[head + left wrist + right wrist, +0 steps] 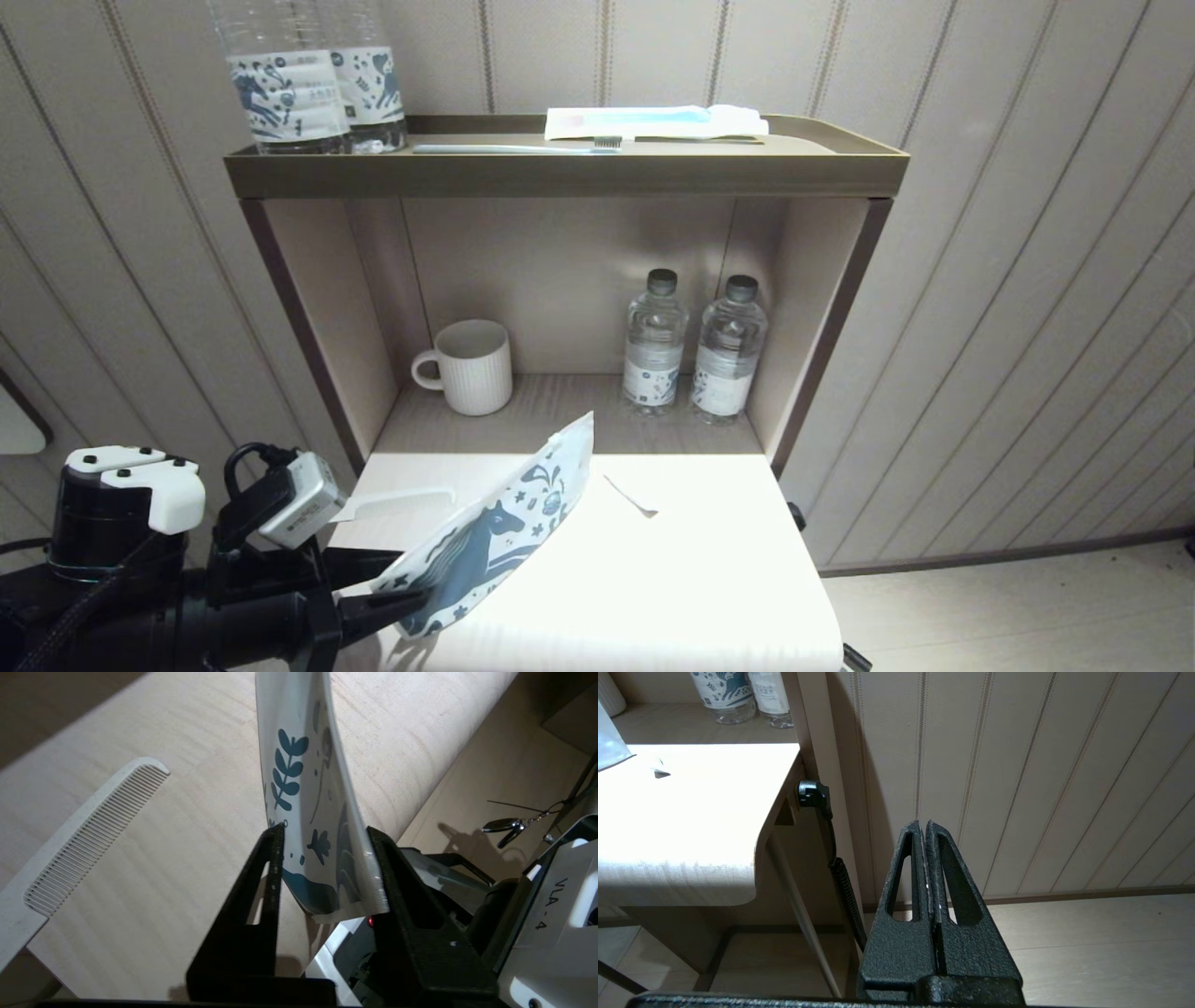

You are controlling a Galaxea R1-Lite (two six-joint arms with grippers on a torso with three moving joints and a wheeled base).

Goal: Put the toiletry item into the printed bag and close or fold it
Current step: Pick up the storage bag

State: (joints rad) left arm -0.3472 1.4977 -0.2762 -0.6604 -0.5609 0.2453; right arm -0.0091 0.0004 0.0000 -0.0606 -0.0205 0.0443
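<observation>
While your left gripper stands narrowly parted around the flat white horse-printed pouch, near left on the table, the slim white plastic comb lies beside it: light, stiff, slippery; pinch its handle. Right gripper is closed, parked right.

- The worktop is pale wood grain with a matt finish.
- The comb is white plastic, smooth and dull.
- The printed bag is thin glossy film, white with blue print.
- The left end effector has black, finely textured plastic fingers.
- The mug looks like ribbed matt ceramic.
</observation>
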